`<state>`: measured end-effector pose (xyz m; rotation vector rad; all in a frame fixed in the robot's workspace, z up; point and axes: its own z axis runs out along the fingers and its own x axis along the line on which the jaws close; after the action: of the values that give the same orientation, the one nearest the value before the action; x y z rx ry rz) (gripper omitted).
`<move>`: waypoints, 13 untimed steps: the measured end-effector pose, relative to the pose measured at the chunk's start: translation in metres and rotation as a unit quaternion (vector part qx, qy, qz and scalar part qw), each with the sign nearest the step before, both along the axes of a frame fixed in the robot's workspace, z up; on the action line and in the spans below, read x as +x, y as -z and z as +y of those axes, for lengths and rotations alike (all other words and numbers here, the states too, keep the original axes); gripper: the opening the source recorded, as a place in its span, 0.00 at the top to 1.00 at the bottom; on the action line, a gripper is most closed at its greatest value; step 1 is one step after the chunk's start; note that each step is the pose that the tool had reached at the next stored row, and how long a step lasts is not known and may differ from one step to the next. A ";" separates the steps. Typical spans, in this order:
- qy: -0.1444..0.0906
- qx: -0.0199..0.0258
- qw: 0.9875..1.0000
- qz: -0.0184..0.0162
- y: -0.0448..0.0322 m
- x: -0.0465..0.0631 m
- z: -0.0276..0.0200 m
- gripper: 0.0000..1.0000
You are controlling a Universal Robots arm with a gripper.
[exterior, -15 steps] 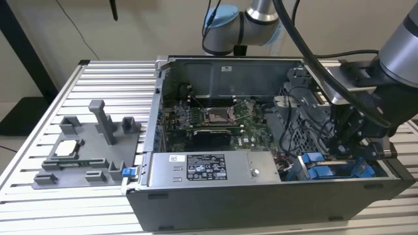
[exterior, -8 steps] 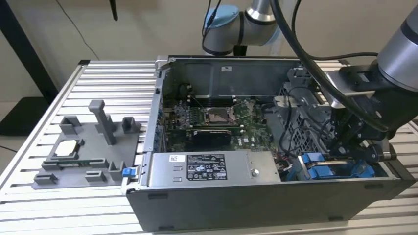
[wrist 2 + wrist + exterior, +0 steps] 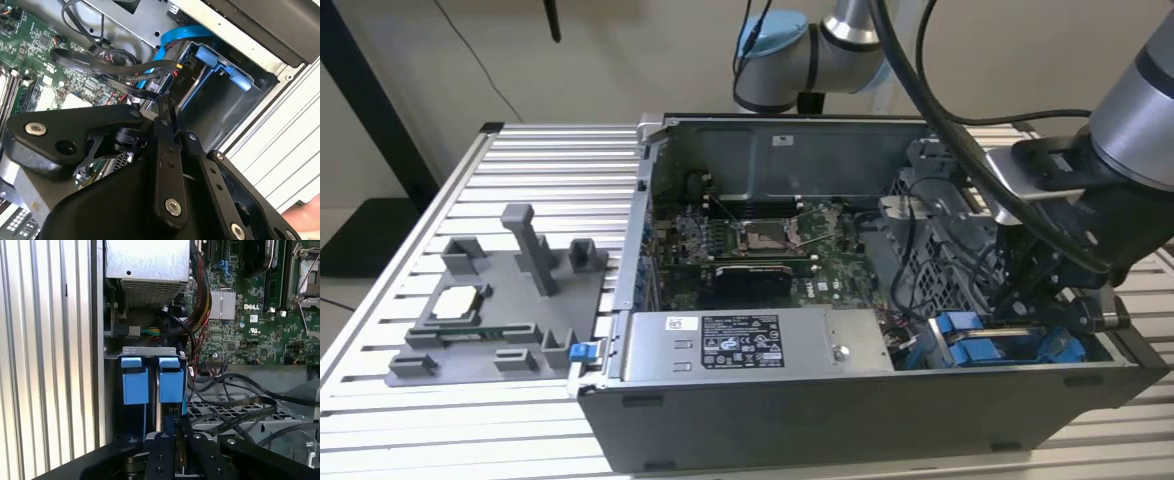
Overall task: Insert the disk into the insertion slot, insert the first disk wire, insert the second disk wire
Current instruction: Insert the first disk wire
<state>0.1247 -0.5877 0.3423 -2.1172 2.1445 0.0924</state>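
My gripper point(image 3: 1027, 305) reaches down into the open computer case at the exterior view's right, over the insertion slot point(image 3: 987, 345). In the first wrist view the slot's grey metal frame point(image 3: 150, 352) carries two blue tabs point(image 3: 171, 380) side by side. The gripper point(image 3: 178, 435) sits just off them, its black fingers point(image 3: 160, 455) pressed close on a thin connector. In the second wrist view the gripper point(image 3: 165, 106) meets a black disk wire point(image 3: 125, 75) beside the blue-railed slot point(image 3: 235, 100). A dark grey disk end point(image 3: 189, 82) sits in one bay. A blue flat wire point(image 3: 182, 34) curves in above.
The grey power supply box point(image 3: 740, 340) with a white sticker lies next to the slot. The motherboard point(image 3: 761, 240) fills the case's middle, and loose black cables point(image 3: 235, 410) cross by the gripper. A grey fixture tray point(image 3: 494, 310) stands on the slatted table at the exterior view's left.
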 end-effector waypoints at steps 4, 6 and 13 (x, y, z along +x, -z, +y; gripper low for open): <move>0.000 0.000 1.000 0.000 0.0028 0.000 -0.0001 1.00; 0.000 -0.001 1.000 0.000 0.0055 0.000 0.0000 1.00; 0.000 0.002 1.000 -0.001 0.0080 0.000 0.0001 1.00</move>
<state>0.1246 -0.5876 0.3343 -2.1146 2.1420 0.0941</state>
